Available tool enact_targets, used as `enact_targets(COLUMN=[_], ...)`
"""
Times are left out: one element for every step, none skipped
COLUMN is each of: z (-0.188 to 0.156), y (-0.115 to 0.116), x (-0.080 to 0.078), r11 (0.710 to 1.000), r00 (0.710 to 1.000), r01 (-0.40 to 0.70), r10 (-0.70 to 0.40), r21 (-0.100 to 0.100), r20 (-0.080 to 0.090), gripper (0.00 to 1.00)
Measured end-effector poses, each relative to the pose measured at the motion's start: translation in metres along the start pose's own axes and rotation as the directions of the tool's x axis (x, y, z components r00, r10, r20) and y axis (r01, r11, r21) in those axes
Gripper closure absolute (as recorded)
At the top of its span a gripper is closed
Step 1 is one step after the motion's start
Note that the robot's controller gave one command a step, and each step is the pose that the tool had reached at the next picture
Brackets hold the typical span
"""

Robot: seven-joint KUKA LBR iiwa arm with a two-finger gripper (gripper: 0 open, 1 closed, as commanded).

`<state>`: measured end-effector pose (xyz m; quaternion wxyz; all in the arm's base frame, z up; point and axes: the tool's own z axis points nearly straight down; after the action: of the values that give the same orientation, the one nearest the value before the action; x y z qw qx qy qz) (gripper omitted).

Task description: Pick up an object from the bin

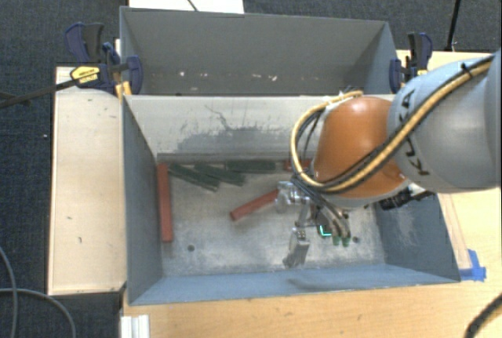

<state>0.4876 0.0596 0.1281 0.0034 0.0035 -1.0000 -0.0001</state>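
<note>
Currently the gripper (298,248) hangs low near the front wall of the bin (259,281); whether it is released or clenched cannot be told. The nearest item, a red-brown stick (253,206), lies just up-left of it in the camera view. The stick's long axis slants lower-left to upper-right.

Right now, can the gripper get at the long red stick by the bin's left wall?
Probably yes: bare floor lies between the gripper and the red stick, though the stick hugs the wall.
</note>
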Motion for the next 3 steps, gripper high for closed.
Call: enact_targets(z=[-0.004, 0.016, 0.029], y=[0.0, 0.029, 0.063], x=[-0.002, -0.053, -0.061], r11=[1.0, 1.0, 0.999], r00=[1.0, 1.0, 0.999], r01=[-0.002, -0.017, 0.034], r10=[0.002, 0.017, -0.034], r21=[-0.001, -0.001, 0.0], r20=[0.007, 0.011, 0.014], gripper=[0.0, 0.0, 0.0])
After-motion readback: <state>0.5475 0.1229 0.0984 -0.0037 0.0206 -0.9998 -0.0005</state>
